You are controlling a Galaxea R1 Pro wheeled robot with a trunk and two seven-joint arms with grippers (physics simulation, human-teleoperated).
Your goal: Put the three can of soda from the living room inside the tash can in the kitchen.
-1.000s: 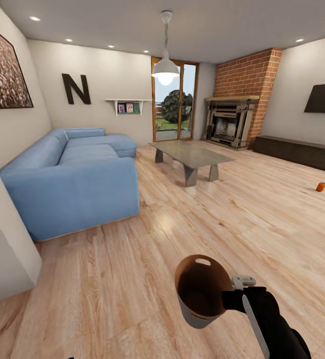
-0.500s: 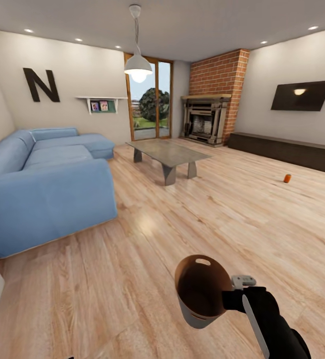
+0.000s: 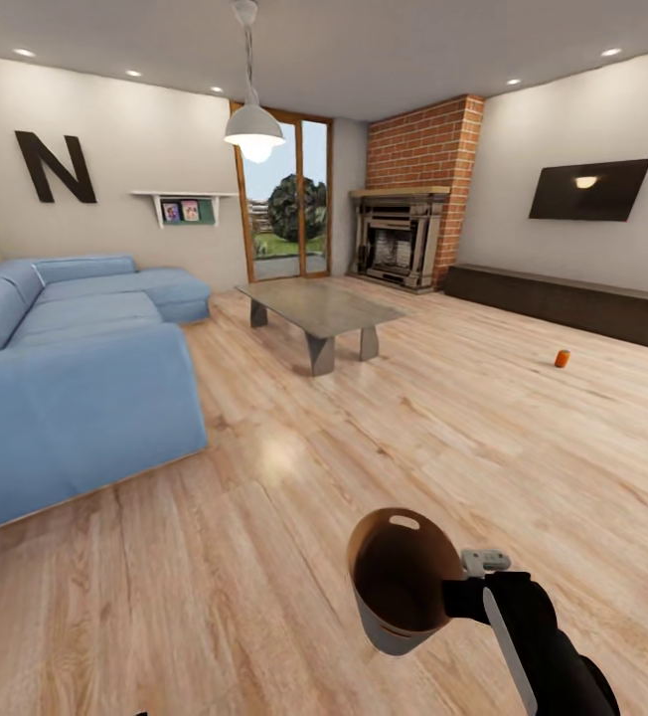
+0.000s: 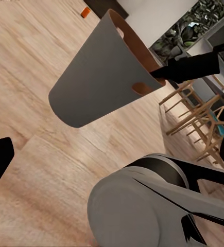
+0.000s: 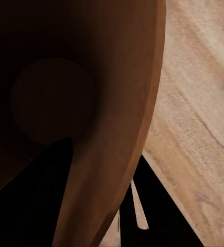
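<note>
The right end effector (image 3: pixel 453 597) was clamped on the tash can's (image 3: pixel 399 582) rim at lower centre, mouth tilted up, likely to receive cans. One orange soda can (image 3: pixel 562 359) stood on the floor, right of centre.

I count one orange soda can (image 3: pixel 562 359) on the floor (image 3: pixel 384 467); one trash can (image 3: pixel 396 580), pale outside and brown inside, with one oval handle slot facing me, held at its rim by my one right tool (image 3: pixel 455 597); one blue sofa (image 3: pixel 76 368); one grey low worktop (image 3: pixel 316 308) on two angled legs; one brick fireplace (image 3: pixel 408 224); one black wall TV (image 3: pixel 589 189); one long dark low cabinet (image 3: pixel 572 301) under it; one white pendant lamp (image 3: pixel 254 124); one big letter N (image 3: pixel 56 167) on the wall; one small wall shelf (image 3: pixel 183 204) carrying two picture frames; one glass door (image 3: pixel 284 204) with two panes; five ceiling spotlights lit that I can count.
</note>
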